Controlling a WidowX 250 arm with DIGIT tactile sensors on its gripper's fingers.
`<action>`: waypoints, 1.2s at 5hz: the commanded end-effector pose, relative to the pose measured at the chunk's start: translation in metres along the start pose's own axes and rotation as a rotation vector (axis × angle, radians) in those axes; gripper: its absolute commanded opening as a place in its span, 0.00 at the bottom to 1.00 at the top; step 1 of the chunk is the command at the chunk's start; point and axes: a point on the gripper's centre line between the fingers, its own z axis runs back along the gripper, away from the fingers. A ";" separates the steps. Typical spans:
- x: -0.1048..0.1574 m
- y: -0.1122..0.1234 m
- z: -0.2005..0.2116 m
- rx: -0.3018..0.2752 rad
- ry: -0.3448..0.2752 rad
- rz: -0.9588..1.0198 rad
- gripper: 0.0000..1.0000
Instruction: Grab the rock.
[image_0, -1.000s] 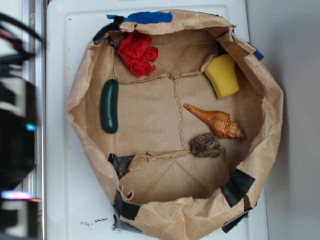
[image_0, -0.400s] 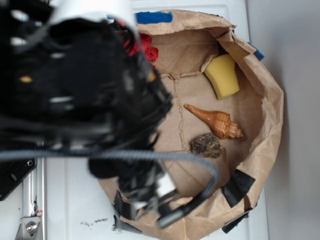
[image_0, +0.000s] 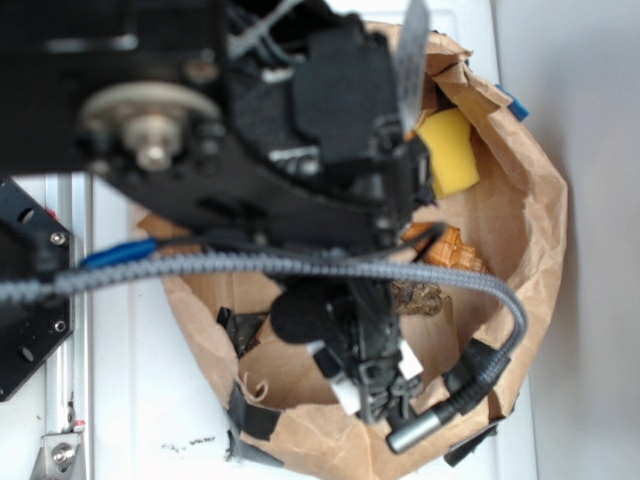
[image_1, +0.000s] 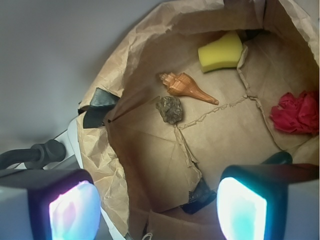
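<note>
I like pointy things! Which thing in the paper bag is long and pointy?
The orange-brown striped seashell. It tapers to a thin point, while the rock beside it is lumpy, the yellow sponge blocky and the red cloth crumpled.

A shallow brown paper bag tray (image_1: 150, 40), its walls folded down, is set on a white surface (image_0: 130, 400). Inside it, in the wrist view, a small lumpy dark grey-brown rock (image_1: 169, 109) is placed near the middle of the tray floor. Just behind the rock, close beside it, a glossy orange-brown spiral seashell (image_1: 185, 87) is laid. A yellow foam sponge (image_1: 220, 52) is found further back, against the far wall. A crumpled red cloth (image_1: 297, 113) is placed at the right edge. In the exterior view, the black robot arm (image_0: 250, 150) is positioned over the tray's left half.
</note>
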 end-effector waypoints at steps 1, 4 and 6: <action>0.010 0.005 0.016 -0.023 -0.054 0.014 1.00; 0.022 0.063 -0.078 0.006 0.020 -0.108 1.00; 0.023 0.046 -0.119 0.116 -0.005 -0.116 1.00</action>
